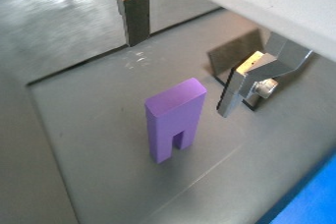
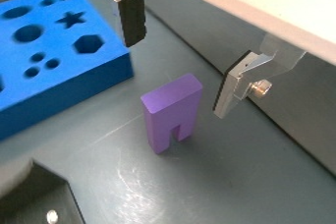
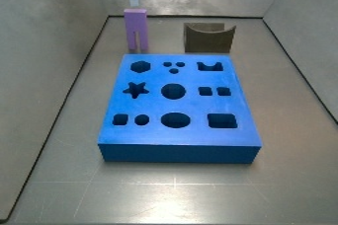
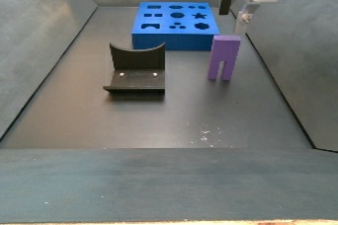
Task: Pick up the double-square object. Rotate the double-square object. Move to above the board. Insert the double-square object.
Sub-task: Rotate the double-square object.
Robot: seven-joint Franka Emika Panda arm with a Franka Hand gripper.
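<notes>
- In a side view, the near floor (image 4: 158,135) is bare dark grey across the lower half of the frame, with only faint pale scuffs right of centre.
- The dark olive-grey U-shaped holder (image 4: 136,71) sits left of centre there, well apart from the left wall, with open floor on every side.
- The double-square object (image 4: 226,56) stands upright right of centre, its notched end down on the floor, touching nothing; the right wall is near it and clear floor lies between it and the holder.
- The gripper (image 4: 235,7) hangs above the block at the upper right, not touching it.
- In both wrist views the fingers (image 2: 132,17) stand spread wide, one on each side of the lavender block (image 1: 176,118) and clear of it, with nothing between the pads.
- The board (image 4: 176,24) lies farthest back, near the rear wall; in a wrist view its blue edge (image 2: 59,95) is just beside the block, with a narrow strip of floor between.
- In a side view the board (image 3: 119,135) fills the centre, with floor lanes along both long edges.
- No readable writing or labels show.
</notes>
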